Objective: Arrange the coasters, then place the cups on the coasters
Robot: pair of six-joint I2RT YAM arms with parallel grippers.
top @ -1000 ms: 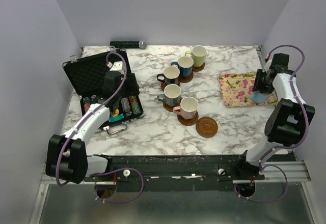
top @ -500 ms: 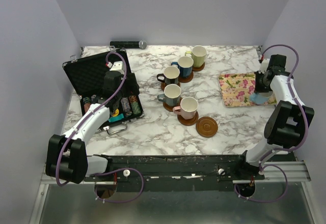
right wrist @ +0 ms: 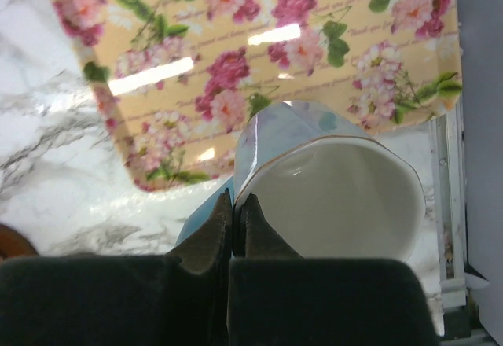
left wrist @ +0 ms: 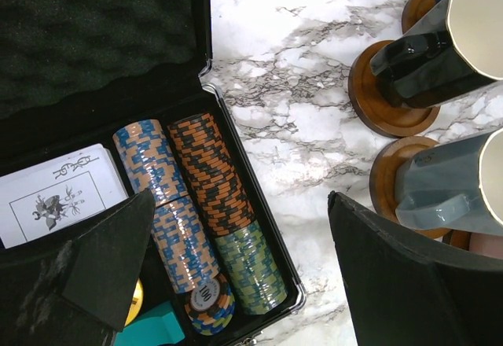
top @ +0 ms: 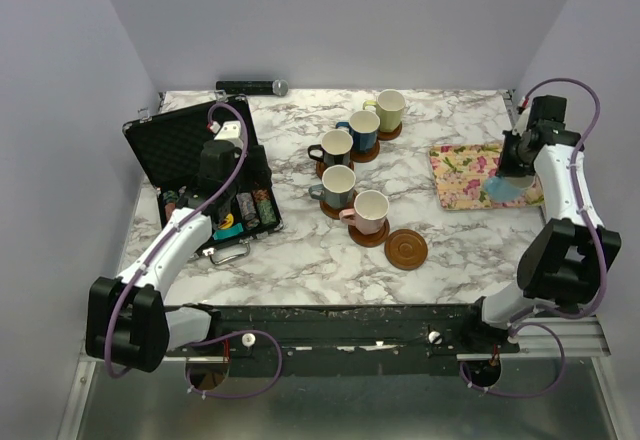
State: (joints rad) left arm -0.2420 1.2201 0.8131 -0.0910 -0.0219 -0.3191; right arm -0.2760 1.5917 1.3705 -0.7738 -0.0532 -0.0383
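Five cups stand on coasters mid-table: yellow-green (top: 390, 110), dark blue (top: 363, 130), black (top: 336, 147), grey (top: 339, 186) and pink (top: 371, 210). One reddish-brown coaster (top: 406, 248) lies bare in front of them. The light blue cup (right wrist: 338, 196) is held up over the near right corner of the floral tray (right wrist: 196, 63). My right gripper (right wrist: 233, 204) is shut on its wall, one finger inside the rim and one outside. My left gripper (left wrist: 240, 204) hangs open over the poker case, nothing between its fingers; the black cup (left wrist: 440, 55) and grey cup (left wrist: 448, 185) show to its right.
An open black case (top: 175, 140) with rows of striped chips (left wrist: 212, 181) and a card deck (left wrist: 55, 196) lies at the left. A black bar-shaped object (top: 250, 87) rests by the back wall. The table's right edge runs just past the tray.
My right gripper has closed onto the light blue cup's wall and the right arm has stretched further back. The left arm has barely shifted.
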